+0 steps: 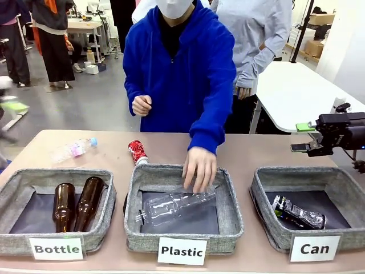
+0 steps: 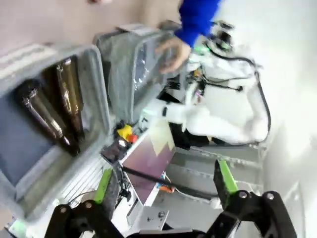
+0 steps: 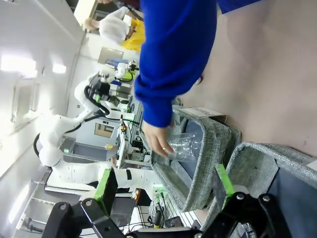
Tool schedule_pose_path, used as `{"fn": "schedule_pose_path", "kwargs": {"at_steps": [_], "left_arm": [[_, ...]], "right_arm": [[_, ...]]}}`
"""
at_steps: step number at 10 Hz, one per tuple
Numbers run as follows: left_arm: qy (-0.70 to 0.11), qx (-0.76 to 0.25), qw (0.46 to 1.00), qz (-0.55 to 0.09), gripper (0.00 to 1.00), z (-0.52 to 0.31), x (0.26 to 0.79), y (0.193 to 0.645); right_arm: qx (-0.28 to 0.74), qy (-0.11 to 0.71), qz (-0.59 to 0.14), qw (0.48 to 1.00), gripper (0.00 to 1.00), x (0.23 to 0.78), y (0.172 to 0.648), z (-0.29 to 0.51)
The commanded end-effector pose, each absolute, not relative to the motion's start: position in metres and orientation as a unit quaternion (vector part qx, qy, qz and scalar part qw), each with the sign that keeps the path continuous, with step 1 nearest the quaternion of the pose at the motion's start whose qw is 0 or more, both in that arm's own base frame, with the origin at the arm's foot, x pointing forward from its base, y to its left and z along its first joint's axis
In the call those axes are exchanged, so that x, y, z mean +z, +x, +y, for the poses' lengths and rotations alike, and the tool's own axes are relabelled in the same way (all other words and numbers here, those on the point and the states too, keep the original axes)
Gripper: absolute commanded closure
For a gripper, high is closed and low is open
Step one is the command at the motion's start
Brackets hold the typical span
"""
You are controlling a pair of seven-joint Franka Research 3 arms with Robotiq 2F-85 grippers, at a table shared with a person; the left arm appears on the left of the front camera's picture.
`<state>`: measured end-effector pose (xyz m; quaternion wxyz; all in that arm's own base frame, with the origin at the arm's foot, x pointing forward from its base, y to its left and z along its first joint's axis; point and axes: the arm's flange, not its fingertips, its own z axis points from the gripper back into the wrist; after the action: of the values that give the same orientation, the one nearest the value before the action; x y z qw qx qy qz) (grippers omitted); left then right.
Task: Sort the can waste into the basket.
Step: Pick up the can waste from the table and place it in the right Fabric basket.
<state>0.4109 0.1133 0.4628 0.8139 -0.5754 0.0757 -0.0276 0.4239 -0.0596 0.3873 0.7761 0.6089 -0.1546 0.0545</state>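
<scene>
The right end effector is hovering released, its green-padded fingers spread with nothing between them, over the table's right side just behind the Can basket. That grey woven basket is sitting at the front right of the table, its white card facing the camera, and a crushed dark container is lying on its dark lining. The left end effector is also hanging open and empty, its wrist camera looking past the Bottle basket, where 2 brown bottles are lying side by side. In the middle, a person in a blue hoodie is reaching a hand into the Plastic basket, fingers resting on a clear plastic bottle. A red can is lying on the table just behind that basket's far left corner. Farther left, a clear bottle with a blue cap is lying on its side.
</scene>
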Motion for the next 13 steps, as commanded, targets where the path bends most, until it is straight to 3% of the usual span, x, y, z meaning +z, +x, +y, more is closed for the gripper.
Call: {"fn": "schedule_pose_path", "kwargs": {"at_steps": [1, 4, 8, 10, 13], "left_arm": [[-0.611, -0.037, 0.790, 0.035, 0.00, 0.137, 0.436, 0.372], [-0.604, -0.010, 0.797, -0.007, 0.00, 0.094, 0.442, 0.403], [-0.449, -0.040, 0.886, 0.108, 0.00, -0.043, 0.456, 0.487], [-0.412, -0.048, 0.903, 0.112, 0.00, -0.090, 0.446, 0.510], [-0.432, -0.043, 0.894, 0.109, 0.00, -0.101, 0.448, 0.496]], "right_arm": [[0.054, 0.612, -0.161, 0.773, 0.00, 0.391, 0.427, -0.060], [0.054, 0.612, -0.161, 0.773, 0.00, 0.391, 0.427, -0.060], [0.054, 0.612, -0.161, 0.773, 0.00, 0.391, 0.427, -0.060], [0.054, 0.612, -0.161, 0.773, 0.00, 0.391, 0.427, -0.060], [0.054, 0.612, -0.161, 0.773, 0.00, 0.391, 0.427, -0.060]]}}
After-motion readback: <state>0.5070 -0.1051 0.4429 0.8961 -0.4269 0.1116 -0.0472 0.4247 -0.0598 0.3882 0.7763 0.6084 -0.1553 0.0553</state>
